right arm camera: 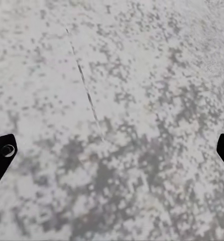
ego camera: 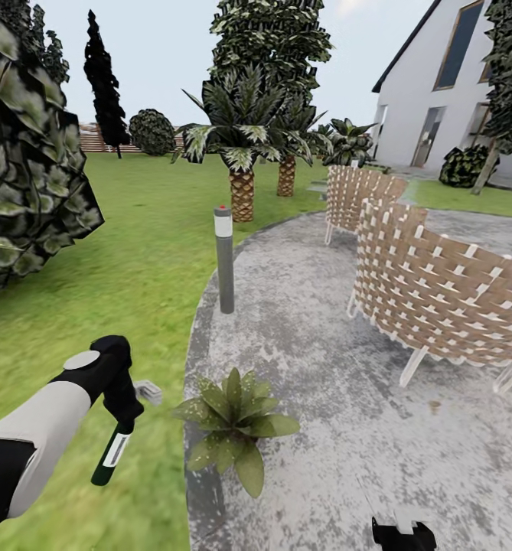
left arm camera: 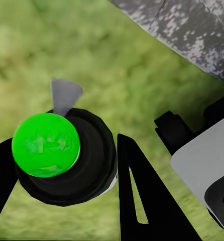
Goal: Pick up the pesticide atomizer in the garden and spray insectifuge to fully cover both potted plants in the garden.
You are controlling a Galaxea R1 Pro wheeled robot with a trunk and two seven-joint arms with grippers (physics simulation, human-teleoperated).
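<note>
I have the spray bottle (ego camera: 112, 456) clamped in my left gripper (ego camera: 125, 417), hanging over the lawn (ego camera: 133, 260) just beside one potted plant (ego camera: 234, 425). My right gripper (right arm camera: 112, 150) is spread wide above the patio (ego camera: 347, 398); a grey post (ego camera: 224, 260) and wicker chairs (ego camera: 439, 283) stand beyond.

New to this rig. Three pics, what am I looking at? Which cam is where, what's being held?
It is a simulated two-armed wheeled robot in a garden. The big picture comes from its head camera, looking down over the arms. Its left gripper is shut on the pesticide atomizer, a dark green spray bottle hanging over the lawn. Beside it, at the edge of the grey patio, sits a potted plant. A grey post and woven chairs stand farther off.

The other two pictures come from cameras on the wrists. The left one looks along the fingers at the bottle's bright green end. The right one shows open fingertips over bare paving.
</note>
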